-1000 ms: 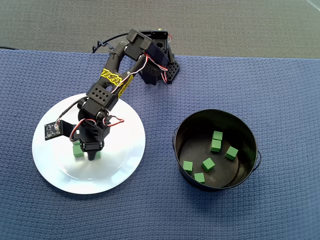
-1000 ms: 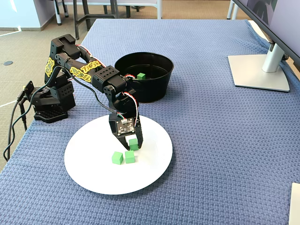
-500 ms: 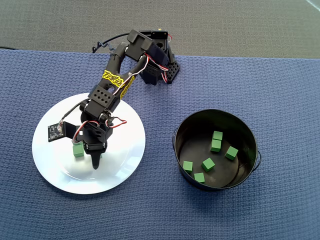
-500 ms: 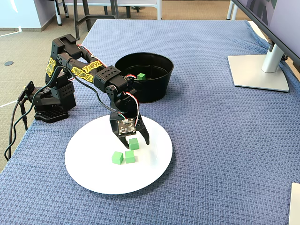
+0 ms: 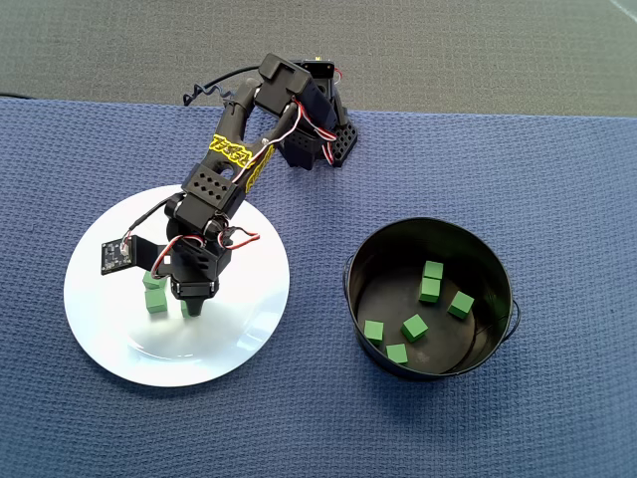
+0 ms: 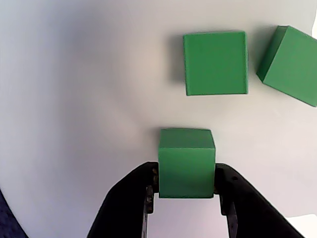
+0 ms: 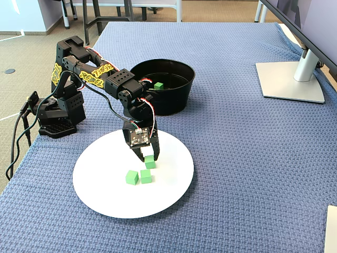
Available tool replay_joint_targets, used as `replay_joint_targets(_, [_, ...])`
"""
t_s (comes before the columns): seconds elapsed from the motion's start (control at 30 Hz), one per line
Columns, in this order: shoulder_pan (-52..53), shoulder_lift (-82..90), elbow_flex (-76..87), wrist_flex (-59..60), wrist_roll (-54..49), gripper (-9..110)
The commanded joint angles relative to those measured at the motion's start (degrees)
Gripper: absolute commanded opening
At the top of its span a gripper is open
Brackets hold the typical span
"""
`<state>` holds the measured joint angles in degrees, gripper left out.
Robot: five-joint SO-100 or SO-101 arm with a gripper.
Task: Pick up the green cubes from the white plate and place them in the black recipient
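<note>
The white plate (image 5: 109, 329) lies on the left in the overhead view, and it fills the wrist view (image 6: 74, 99). My gripper (image 6: 185, 187) is shut on a green cube (image 6: 186, 168), one black finger pressed against each of its sides. In the fixed view this cube (image 7: 150, 162) sits low over the plate (image 7: 105, 195); whether it still touches is unclear. Two more green cubes (image 6: 215, 63) (image 6: 292, 64) lie loose on the plate just beyond it. The black recipient (image 5: 398, 244) stands on the right in the overhead view and holds several green cubes (image 5: 415, 326).
The arm's base (image 5: 314, 139) is mounted at the back edge of the blue woven cloth (image 5: 557, 179). A monitor stand (image 7: 292, 79) stands at the far right in the fixed view. Cables (image 7: 16, 142) hang off the table's left edge.
The jaws stood open around the cube half a second ago; they have now shut on it. The wrist has turned slightly over the plate.
</note>
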<state>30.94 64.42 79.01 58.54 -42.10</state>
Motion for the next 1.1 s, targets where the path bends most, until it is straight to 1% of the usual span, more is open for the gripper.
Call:
replay_joint_targets(0.0, [-0.62, 6.68, 0.62, -0.62, 1.85, 0])
replay_joint_targets(0.13, [-2.46, 15.47, 3.16, 3.78, 7.73, 0])
replay_joint_targets(0.3, [-8.26, 32.87, 7.91, 9.05, 17.67, 0])
replay_joint_targets(0.43, [-16.44, 43.42, 6.33, 14.59, 27.07, 0])
replay_joint_targets(0.53, [-26.02, 46.67, 2.99, 18.37, 34.28, 0])
replay_joint_targets(0.63, [-37.35, 45.0, 0.35, 19.78, 39.11, 0])
replay_joint_targets(0.73, [-46.05, 39.46, -1.85, 18.11, 43.15, 0])
replay_joint_targets(0.87, [-53.17, 30.59, -5.1, 15.03, 45.97, 0])
replay_joint_targets(1.0, [-57.48, 21.71, -9.32, 14.5, 46.23, 0])
replay_joint_targets(1.03, [-58.27, 19.86, -10.63, 15.56, 45.88, 4])
replay_joint_targets(1.07, [-58.97, 18.98, -11.16, 16.08, 45.35, 14])
